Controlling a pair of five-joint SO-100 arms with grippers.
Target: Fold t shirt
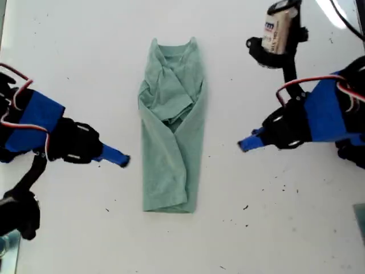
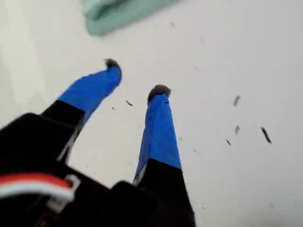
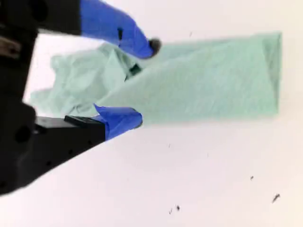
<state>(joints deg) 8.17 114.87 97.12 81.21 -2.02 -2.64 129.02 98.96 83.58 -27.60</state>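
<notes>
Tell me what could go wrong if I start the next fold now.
The t shirt has loose, bunched flaps near the collar; lifting an end may spill them open. My second pincer, open near that bunch, might pinch only the top layer.

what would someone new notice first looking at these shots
The pale green t shirt grabs the eye first: it lies mid-table as a long narrow strip, both sides folded in and the collar at the far end. Blue-taped grippers flank it without touching it, my first gripper open over bare table near its hem corner, my second gripper open beside its crumpled sleeve end.
</notes>
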